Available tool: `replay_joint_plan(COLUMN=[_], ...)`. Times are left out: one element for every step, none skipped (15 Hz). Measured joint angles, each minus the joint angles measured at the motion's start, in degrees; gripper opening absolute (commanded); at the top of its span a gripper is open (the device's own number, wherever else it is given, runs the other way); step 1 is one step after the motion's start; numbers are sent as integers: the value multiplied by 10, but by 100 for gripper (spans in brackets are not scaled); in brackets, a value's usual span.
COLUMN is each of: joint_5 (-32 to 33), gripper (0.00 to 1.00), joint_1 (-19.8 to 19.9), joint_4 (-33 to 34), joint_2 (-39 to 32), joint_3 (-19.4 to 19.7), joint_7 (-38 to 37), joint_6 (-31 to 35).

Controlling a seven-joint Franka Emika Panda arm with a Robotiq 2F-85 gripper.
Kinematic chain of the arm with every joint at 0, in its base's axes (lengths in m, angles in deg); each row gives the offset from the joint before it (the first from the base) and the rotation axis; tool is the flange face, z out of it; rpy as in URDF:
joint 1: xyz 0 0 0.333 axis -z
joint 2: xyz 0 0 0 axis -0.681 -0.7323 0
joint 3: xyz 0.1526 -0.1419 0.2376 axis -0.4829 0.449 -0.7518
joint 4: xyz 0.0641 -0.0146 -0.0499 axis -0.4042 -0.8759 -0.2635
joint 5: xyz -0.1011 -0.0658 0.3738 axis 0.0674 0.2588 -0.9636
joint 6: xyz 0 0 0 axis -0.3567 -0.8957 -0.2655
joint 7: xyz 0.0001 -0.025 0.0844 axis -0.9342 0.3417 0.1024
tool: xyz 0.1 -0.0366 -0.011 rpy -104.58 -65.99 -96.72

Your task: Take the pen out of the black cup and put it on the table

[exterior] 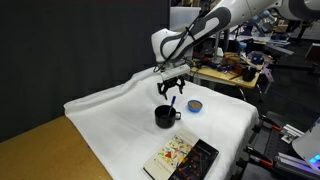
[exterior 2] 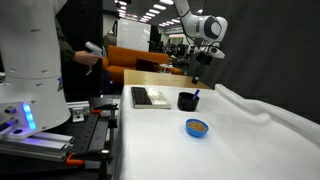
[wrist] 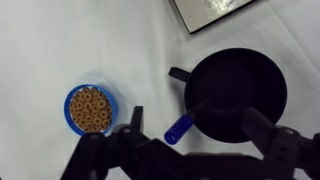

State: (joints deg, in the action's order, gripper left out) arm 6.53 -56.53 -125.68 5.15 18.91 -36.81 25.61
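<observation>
A small round blue dish (wrist: 90, 110) filled with orange cereal rings sits between eight and nine o'clock in the wrist view. A flat black-edged book (wrist: 215, 10) with a colourful cover lies well apart from it, at one o'clock, with only its corner showing.

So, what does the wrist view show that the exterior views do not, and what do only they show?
Only the wrist view: a straight-down look into the squat black mug, and separate orange rings in the small round blue dish. Only the exterior views: the white robot arm and the table's tan wood edge. Both: mug, dish, thin blue pen, white cloth, flat black-edged book, open gripper.
</observation>
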Motion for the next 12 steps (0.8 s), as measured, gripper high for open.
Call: replay_joint_plan(joint_5=[0, 0, -1, -3, -6, -8, -10, -12, -14, -17, -19, -20], gripper=[100, 100, 100, 100, 100, 100, 100, 100, 100, 100, 100, 100], joint_1=[-2, -3, -3, -3, -3, -3, -2, -1, 0, 1, 2, 2], joint_4=[9, 17, 26, 32, 37, 41, 44, 46, 48, 50, 52, 53], joint_2=[-7, -12, -18, -24, -28, -33, -37, -41, -44, -48, -51, -53], joint_3=[1, 3, 5, 7, 11, 16, 21, 27, 31, 35, 38, 40], joint_7=[0, 0, 0, 0, 0, 0, 0, 0, 0, 0, 0, 0], joint_6=[-3, -7, -12, -16, -18, -19, -20, -21, -22, -23, -23, -24])
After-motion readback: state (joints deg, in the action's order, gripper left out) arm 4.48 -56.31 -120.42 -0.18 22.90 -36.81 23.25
